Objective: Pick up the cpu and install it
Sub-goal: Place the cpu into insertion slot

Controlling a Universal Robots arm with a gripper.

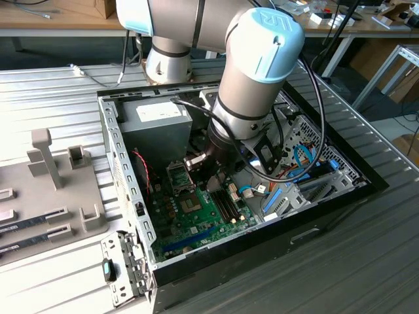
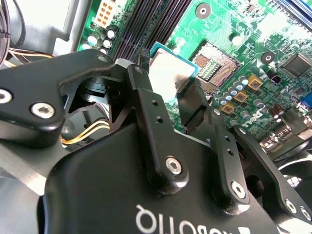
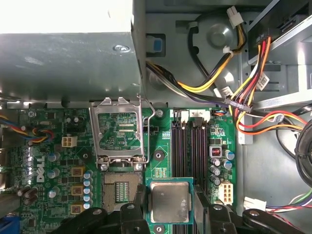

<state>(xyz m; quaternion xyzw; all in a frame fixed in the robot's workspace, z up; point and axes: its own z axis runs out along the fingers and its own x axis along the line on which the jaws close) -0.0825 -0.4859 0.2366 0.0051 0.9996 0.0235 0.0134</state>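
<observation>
The cpu (image 3: 169,201) is a small square chip with a silver-grey top and a green rim. My gripper (image 3: 168,207) is shut on it, a black finger (image 3: 132,214) on either side. In the first wrist view it hangs over the end of the black memory slots (image 3: 190,146), just beside the open socket (image 3: 118,187). The socket's metal frame (image 3: 119,130) is flipped up. In the second wrist view the cpu (image 2: 168,73) sits between the fingertips of my gripper (image 2: 165,80), with the bare socket (image 2: 214,66) just beyond it. In the exterior view my arm's wrist (image 1: 226,147) reaches down into the computer case (image 1: 308,216).
The grey power-supply box (image 3: 68,53) stands close behind the socket. Bundled coloured cables (image 3: 243,87) run along the side of the board. A grey tray (image 1: 52,190) holding memory sticks (image 1: 33,219) lies outside the case at the exterior view's left.
</observation>
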